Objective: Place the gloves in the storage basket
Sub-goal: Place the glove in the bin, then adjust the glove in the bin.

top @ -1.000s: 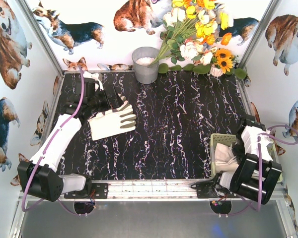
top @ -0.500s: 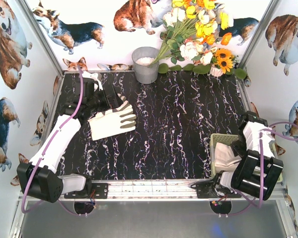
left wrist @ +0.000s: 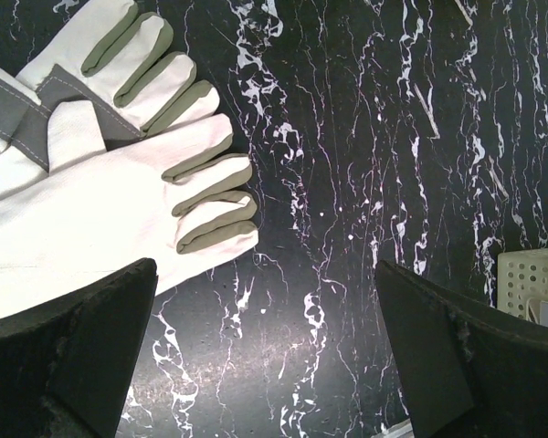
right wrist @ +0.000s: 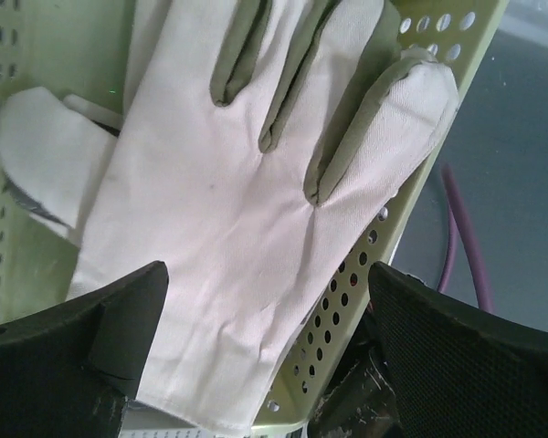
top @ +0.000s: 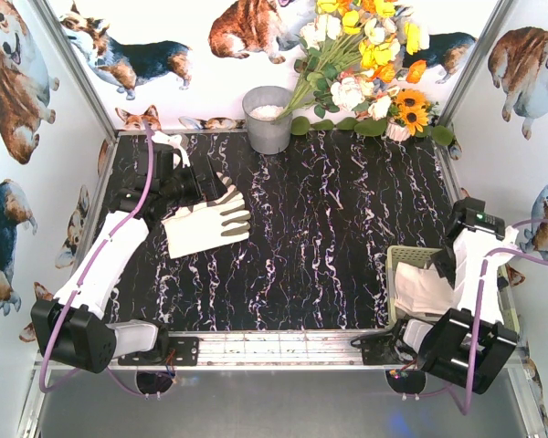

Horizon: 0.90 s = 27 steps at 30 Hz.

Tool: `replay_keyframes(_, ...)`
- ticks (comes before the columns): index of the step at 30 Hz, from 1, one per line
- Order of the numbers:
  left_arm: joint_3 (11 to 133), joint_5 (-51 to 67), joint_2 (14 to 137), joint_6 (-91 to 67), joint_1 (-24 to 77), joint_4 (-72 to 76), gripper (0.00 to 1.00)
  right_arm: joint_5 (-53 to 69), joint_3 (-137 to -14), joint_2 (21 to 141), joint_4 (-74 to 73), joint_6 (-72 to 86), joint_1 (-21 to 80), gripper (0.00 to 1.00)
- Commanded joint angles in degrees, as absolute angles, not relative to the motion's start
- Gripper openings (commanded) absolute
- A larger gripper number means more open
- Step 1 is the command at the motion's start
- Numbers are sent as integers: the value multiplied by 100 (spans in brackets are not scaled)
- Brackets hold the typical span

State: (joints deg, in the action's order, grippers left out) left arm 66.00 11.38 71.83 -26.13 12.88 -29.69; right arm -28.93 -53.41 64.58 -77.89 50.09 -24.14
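Right, my right gripper (right wrist: 265,356) hangs over the storage basket (right wrist: 36,137) at the near right corner. Its jaws are spread wide and hold nothing. One glove (right wrist: 219,210) lies in the basket beneath them, palm flat, w/ one fingertip resting on the rim (not fully down inside, I judge).

What matters now is the other side. The gloves (top: 207,224) left to do lie on the black marbled table (top: 347,237) at the far left, two overlapping as far as I can tell. Cuffs are to the left, fingers point right and a touch far, so the long axis runs approx left-right.

My left gripper (left wrist: 265,356) is just beside them on their far side, jaws at full spread, empty. In the left wrist view the gap btwn my jaws sits over bare table past the fingertips. The gloves are off to one side of it, not btwn the jaws.

So the left arm is nearer by a long way; the right is well apart, across the table.

Next move, I reckon: shift the left jaws along that axis toward palm or cuff, come down across the short width, pinch fabric. Risk: the cloth is floppy and there are two layers, so I may lift one or both.
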Motion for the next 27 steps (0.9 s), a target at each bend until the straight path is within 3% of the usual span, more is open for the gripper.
replay_keyframes(1, 6859, 1192, 7145, -2488, 1193, -3079, 100, -2613, -6003, 6243, -7787, 4607, -2447, 91)
replay_keyframes(5, 6825, 1232, 7140, -2519, 1195, -3065, 100, -969, -6116, 6152, -6948, 3609, -2387, 78)
replay_keyframes(11, 6734, 1275, 7133, -2600, 1195, -2977, 100, 632, -5709, 6334, -6040, 3369, -2241, 56)
replay_keyframes(21, 6427, 1136, 6941, -2684, 1195, -2945, 100, 915, -5373, 6936, -5801, 3221, -2224, 33)
replay_keyframes(27, 6401, 1116, 6954, -2700, 1195, -2931, 100, 1171, -5078, 6981, -5811, 3266, -2182, 34)
